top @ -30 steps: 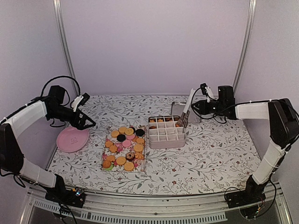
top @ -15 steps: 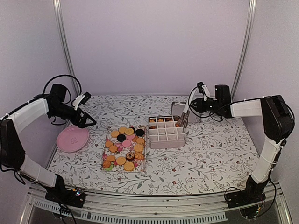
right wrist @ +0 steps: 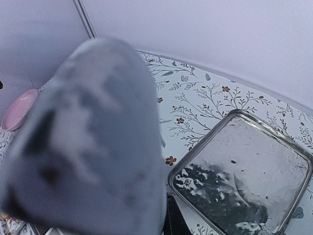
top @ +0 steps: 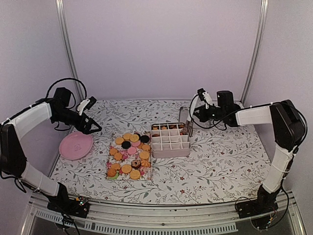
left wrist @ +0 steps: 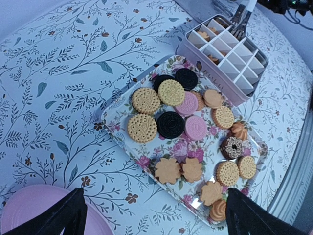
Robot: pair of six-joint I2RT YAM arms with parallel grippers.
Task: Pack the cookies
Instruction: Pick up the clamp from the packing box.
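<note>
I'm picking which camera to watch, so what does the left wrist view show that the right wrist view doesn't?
Left wrist only: the cookies on their tray, and the divided box. Right wrist only: a shiny metal lid in plain view, and a big blurred grey shape close to the lens. Both: the pink plate and the floral cloth.
</note>
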